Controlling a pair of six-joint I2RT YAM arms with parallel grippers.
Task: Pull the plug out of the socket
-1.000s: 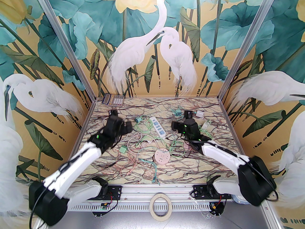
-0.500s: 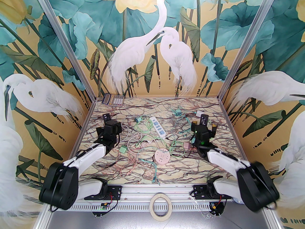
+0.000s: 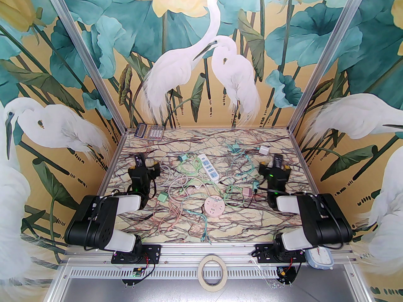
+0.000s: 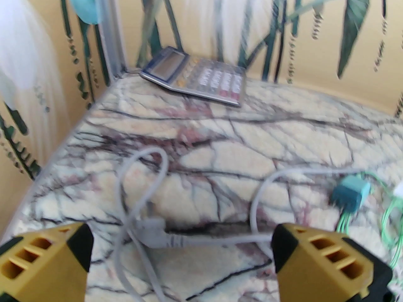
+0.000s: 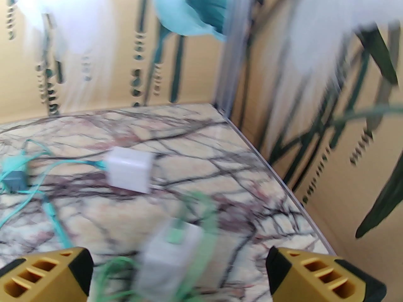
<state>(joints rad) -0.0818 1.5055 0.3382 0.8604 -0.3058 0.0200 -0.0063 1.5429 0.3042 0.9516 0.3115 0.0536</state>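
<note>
You are looking down on a marble-patterned table [image 3: 283, 222] strewn with tangled cables [image 3: 185, 181]. The left arm [image 3: 94, 219] and right arm [image 3: 318, 219] sit folded at the near corners. The left gripper [image 3: 145, 164] hangs over the table's left side and the right gripper [image 3: 274, 167] over its right side. Each claw is spread wide and holds nothing. A white power strip [image 3: 208, 167] lies at mid-table, angled, and a round pink socket [image 3: 214, 207] lies nearer to you. You cannot tell whether any plug sits in either. A calculator [image 3: 149, 131] rests in the far left corner. In the left wrist view, a grey plug [image 4: 154, 226] lies flat on the table between the yellow fingers [image 4: 47, 263], untouched. In the right wrist view, a white adapter cube [image 5: 129, 170] lies farther back, and a blurred pale adapter [image 5: 171, 256] with a green cable lies nearer, between the fingers.
</note>
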